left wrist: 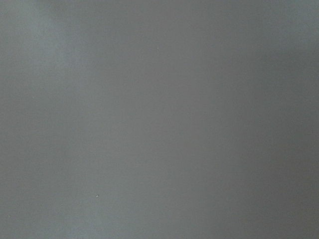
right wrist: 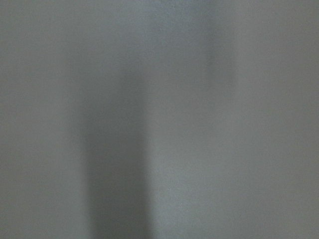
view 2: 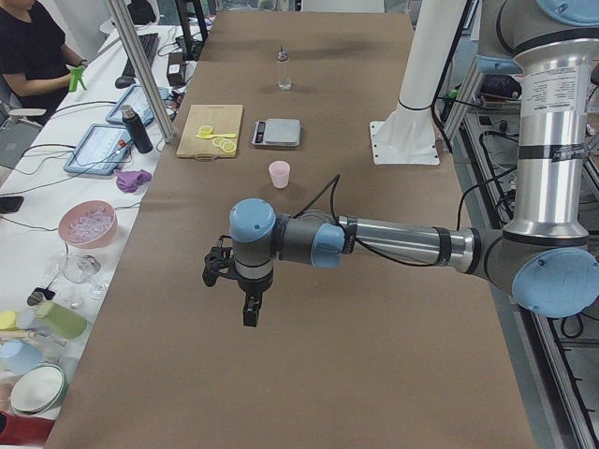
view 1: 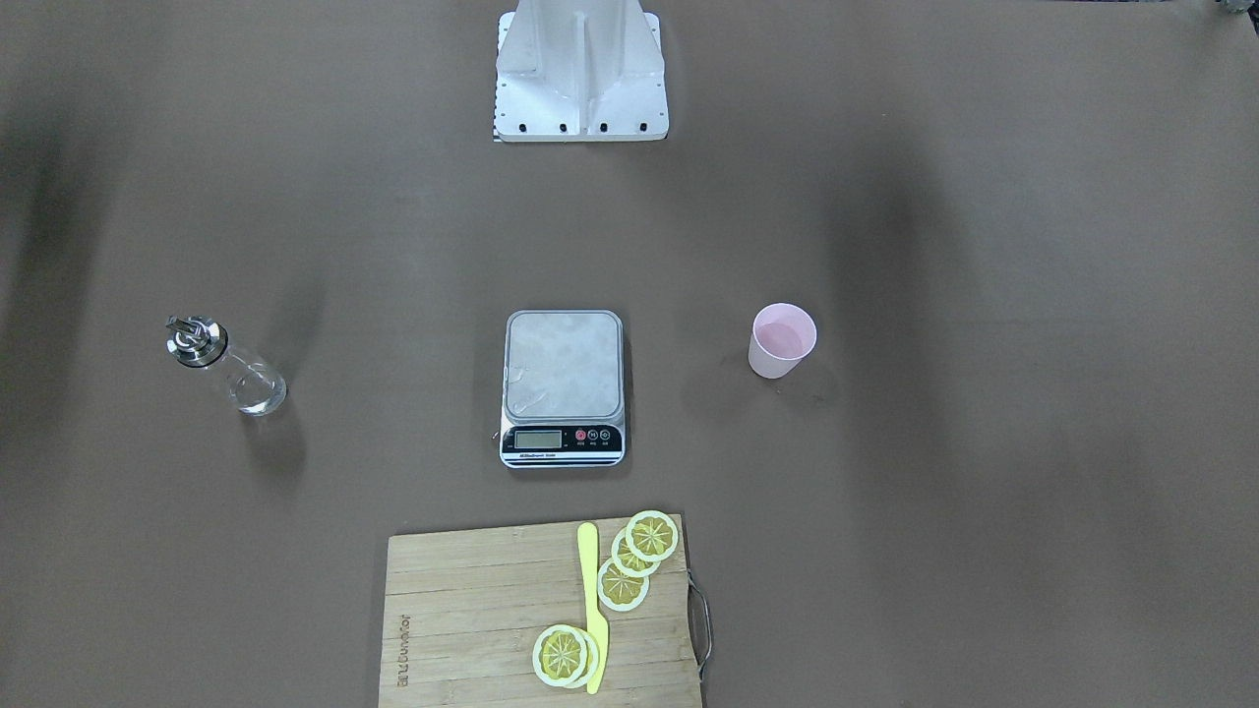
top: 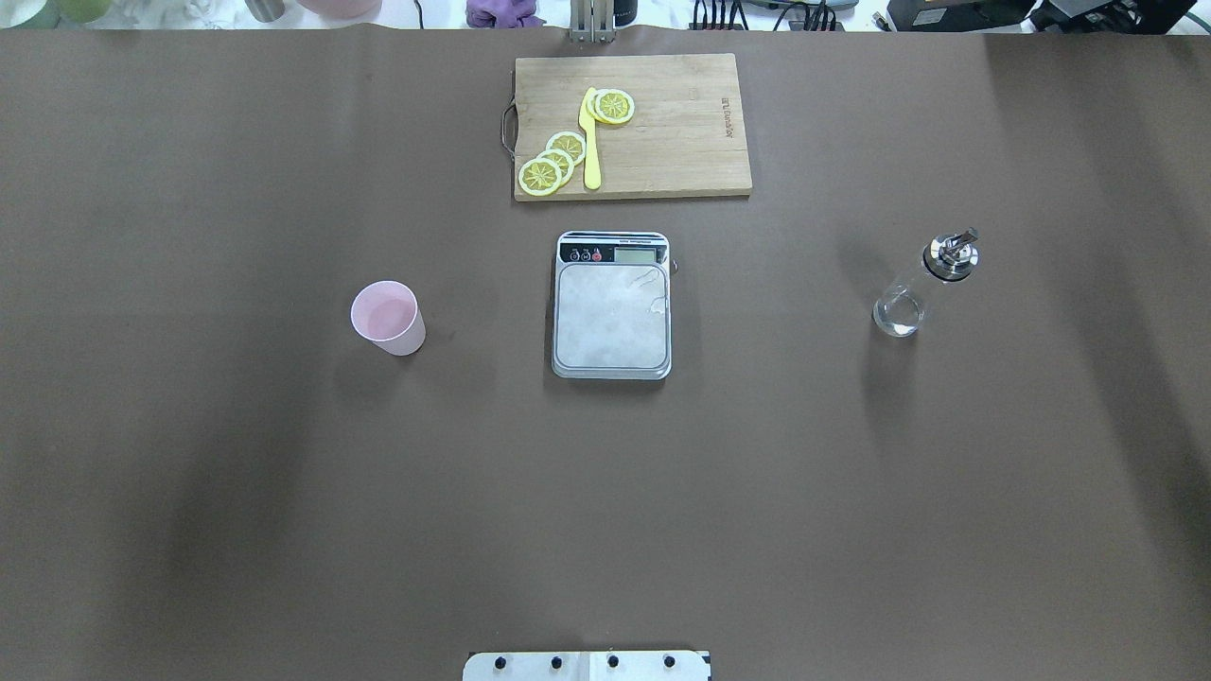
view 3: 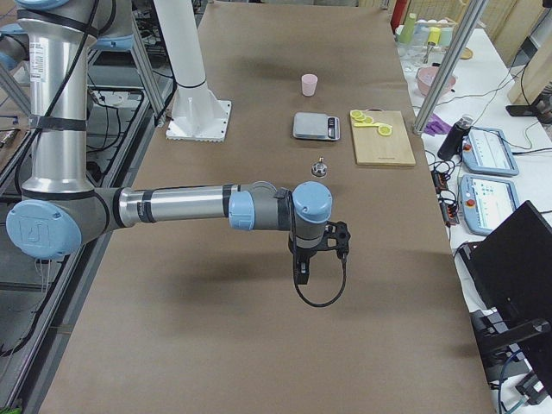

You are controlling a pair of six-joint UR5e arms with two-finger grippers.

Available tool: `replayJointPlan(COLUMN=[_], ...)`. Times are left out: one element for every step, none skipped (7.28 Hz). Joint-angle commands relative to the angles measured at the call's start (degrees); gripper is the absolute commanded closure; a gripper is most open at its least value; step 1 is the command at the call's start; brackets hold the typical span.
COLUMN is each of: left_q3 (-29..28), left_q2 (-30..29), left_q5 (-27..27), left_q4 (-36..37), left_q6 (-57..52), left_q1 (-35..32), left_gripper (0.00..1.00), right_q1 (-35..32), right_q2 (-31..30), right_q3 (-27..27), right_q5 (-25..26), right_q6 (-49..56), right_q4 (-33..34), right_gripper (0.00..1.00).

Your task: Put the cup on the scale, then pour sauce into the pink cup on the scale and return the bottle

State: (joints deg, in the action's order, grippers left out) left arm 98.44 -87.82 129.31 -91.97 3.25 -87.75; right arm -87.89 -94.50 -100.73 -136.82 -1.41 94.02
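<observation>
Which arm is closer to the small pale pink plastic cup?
Left. The left gripper hangs on the cup's side; the right gripper hangs at the far end, past the clear glass bottle.

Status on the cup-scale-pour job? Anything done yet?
Done: nothing. The cup stands on the table, apart from the scale, whose platform is bare. In hand: nothing; the left gripper and right gripper hang clear of everything. Left: every step; the bottle stands untouched.
</observation>
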Motion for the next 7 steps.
replayJointPlan(left_q3=[0.5, 0.5, 0.4, 1.0, 2.2, 5.0, 8.0], left_q2=[-0.9, -1.3, -2.2, -2.5, -3.6, -5.2, -6.9], left_q5=[0.2, 2.0, 3.7, 4.2, 4.2, 4.4, 4.6], left_q4=[-0.3, -0.2, 0.8, 0.9, 1.6, 4.9, 7.5], left_q6=[0.3, 0.2, 0.4, 0.5, 2.4, 7.8, 12.4], left_q1=[1.3, 1.3, 1.3, 1.4, 1.4, 2.7, 5.0], left_gripper=[0.02, 0.02, 0.02, 0.02, 0.02, 0.02, 0.02], right_q1=[0.2, 0.5, 0.7, 0.7, 0.7, 0.7, 0.7], right_q2=[0.9, 0.9, 0.4, 0.1, -0.1, 0.0, 0.0], right_q3=[-0.3, 0.1, 0.5, 0.6, 0.5, 0.4, 0.4], right_q5=[-0.3, -0.6, -0.3, -0.6, -0.7, -0.5, -0.6], right_q6=[0.0, 0.0, 0.0, -1.0, -1.2, -1.2, -1.5], right_q4=[-0.3, -0.3, -0.4, -0.3, -0.4, -0.5, -0.4], right_gripper=[0.00, 0.00, 0.00, 0.00, 0.00, 0.00, 0.00])
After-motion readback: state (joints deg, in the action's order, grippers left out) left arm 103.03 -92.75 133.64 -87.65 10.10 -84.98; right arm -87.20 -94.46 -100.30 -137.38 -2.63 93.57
